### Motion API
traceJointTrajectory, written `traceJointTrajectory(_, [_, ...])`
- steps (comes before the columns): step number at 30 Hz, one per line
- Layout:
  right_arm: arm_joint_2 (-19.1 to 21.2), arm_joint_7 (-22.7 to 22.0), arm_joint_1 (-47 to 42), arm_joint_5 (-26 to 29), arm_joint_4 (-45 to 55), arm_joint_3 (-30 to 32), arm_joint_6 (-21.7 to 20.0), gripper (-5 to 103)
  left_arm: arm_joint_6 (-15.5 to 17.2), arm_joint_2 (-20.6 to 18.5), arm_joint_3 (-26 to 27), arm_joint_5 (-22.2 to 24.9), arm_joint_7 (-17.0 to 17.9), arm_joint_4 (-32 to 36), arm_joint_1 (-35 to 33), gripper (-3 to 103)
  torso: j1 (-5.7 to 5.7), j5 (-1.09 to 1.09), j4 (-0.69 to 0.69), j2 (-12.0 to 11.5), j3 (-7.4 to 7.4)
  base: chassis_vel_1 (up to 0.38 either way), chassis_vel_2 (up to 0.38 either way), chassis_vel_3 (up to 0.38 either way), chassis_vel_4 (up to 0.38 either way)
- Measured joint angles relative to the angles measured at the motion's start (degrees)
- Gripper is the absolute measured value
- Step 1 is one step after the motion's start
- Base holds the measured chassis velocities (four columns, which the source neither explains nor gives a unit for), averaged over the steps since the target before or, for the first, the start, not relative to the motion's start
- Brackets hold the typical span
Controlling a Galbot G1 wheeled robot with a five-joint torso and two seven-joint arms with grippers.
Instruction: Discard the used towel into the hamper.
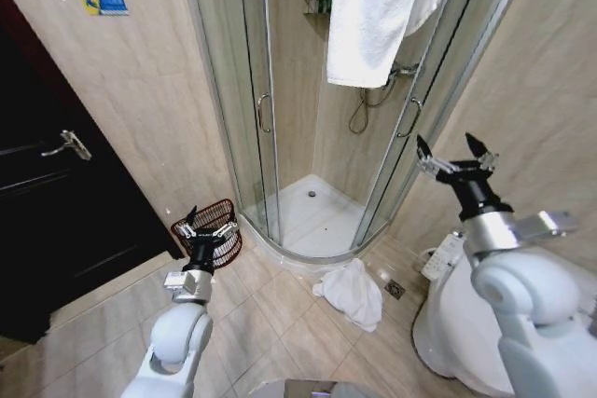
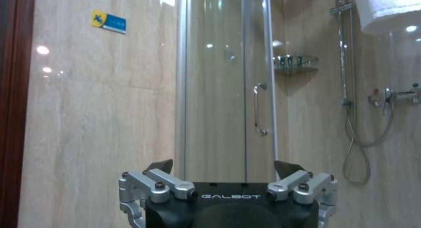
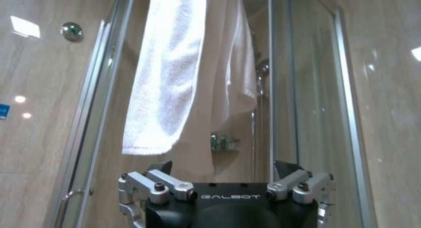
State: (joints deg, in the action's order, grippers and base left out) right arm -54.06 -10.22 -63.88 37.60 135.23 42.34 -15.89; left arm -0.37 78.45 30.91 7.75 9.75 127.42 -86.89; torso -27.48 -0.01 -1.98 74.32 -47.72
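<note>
In a beige-tiled bathroom, we see the small dark red-brown woven hamper (image 1: 207, 224) standing on the floor at about 9 o'clock from the curved glass shower enclosure (image 1: 308, 100), tucked between the enclosure's base and the dark wooden door (image 1: 56, 193) with its metal lever handle (image 1: 67, 144). A crumpled white towel (image 1: 353, 292) lies on the floor tiles (image 1: 270, 323) at roughly 6 o'clock from the white shower tray (image 1: 312, 216), just outside the enclosure's rim and near a small floor drain (image 1: 395, 289). A second white towel (image 1: 373, 11) hangs over the top of the glass, at 12 o'clock in the head view.

Our left tool (image 1: 207, 227) hovers with its jaws spread wide and empty, directly in front of the hamper from the head camera's line of sight, so part of the basket is hidden behind it. In its own wrist view the left tool (image 2: 224, 172) faces the tiled wall, a blue and yellow sticker (image 2: 108, 21) and the shower door's handle (image 2: 259, 109).

Our right tool (image 1: 456, 155) is raised at about 3 o'clock of the enclosure, jaws wide and holding nothing, above the white toilet (image 1: 457, 314). Its wrist view looks up at the hanging towel (image 3: 177, 75).

The crumpled towel lies well apart from the hamper, with open floor between them.
</note>
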Motion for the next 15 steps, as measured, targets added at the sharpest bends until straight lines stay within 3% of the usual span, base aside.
traceJointTrajectory(8, [5.10, -1.82, 6.96, 4.00, -1.68, -0.69, -3.36, 100, -0.45, -1.56, -0.26, 0.66, 0.16, -1.02, 0.91, 100, 0.03, 0.01, 0.01, -0.06, 0.03, 0.000, 0.000, 0.000, 0.000])
traceJointTrajectory(14, [7.52, -1.84, 13.87, 6.46, -4.15, -3.42, -4.85, 100, -1.37, -1.18, 0.89, 0.82, 0.20, 0.09, -0.42, 100, 0.04, 0.02, 0.00, -0.09, 0.05, 0.000, 0.000, 0.000, 0.000])
traceJointTrajectory(15, [8.82, -1.83, 18.40, 7.32, -6.55, -5.77, -5.00, 100, -1.39, -0.71, 0.75, 0.77, 0.41, 0.76, -0.71, 100, 0.05, 0.01, 0.00, -0.10, 0.06, 0.000, 0.000, 0.000, 0.000])
